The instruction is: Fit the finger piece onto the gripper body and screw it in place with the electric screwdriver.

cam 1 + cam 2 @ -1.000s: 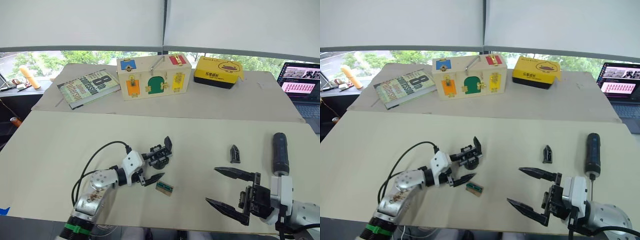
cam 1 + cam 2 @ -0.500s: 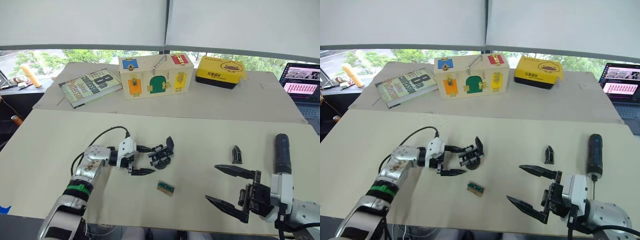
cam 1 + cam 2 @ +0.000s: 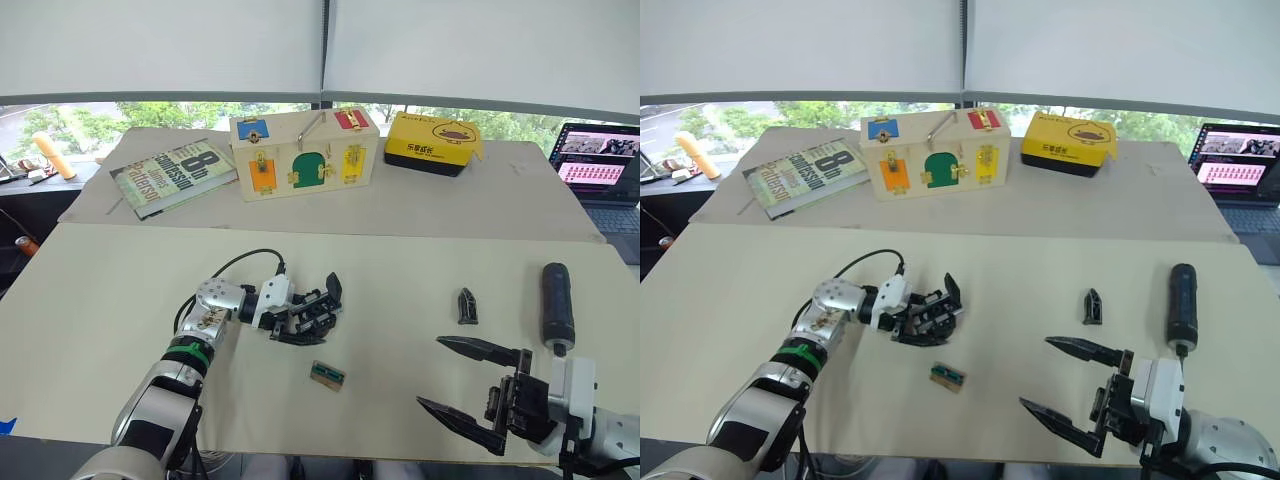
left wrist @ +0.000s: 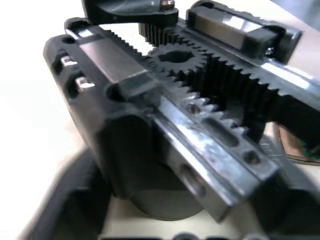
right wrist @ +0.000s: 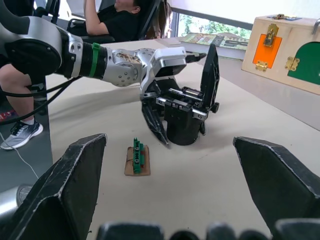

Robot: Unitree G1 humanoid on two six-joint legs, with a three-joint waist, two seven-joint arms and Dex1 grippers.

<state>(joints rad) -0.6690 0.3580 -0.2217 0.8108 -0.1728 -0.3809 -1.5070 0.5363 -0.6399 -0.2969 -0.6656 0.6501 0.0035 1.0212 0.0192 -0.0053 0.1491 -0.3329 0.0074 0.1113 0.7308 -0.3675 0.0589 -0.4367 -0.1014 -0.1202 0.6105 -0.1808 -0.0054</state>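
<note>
Pale tabletop (image 3: 100, 300) under me. My left claw (image 3: 300, 322) pinches the small black blocky gripper body (image 3: 322, 306); it could tip. Right of it lie the little black pointed finger piece (image 3: 466, 306) and thick black electric screwdriver (image 3: 556, 302). My right claw (image 3: 462, 384) is spread wide.

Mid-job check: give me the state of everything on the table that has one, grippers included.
Left gripper: fingers around the gripper body, grip not confirmed.
Small black blocky gripper body: on the table, between the left fingers.
Small black tapered finger piece: unfitted, alone on the table.
Thick black cylindrical electric screwdriver: lying flat, unheld.
Right gripper: open, empty.
Wooden lock box: doors shut.
Laptop: open, screen on.
</note>
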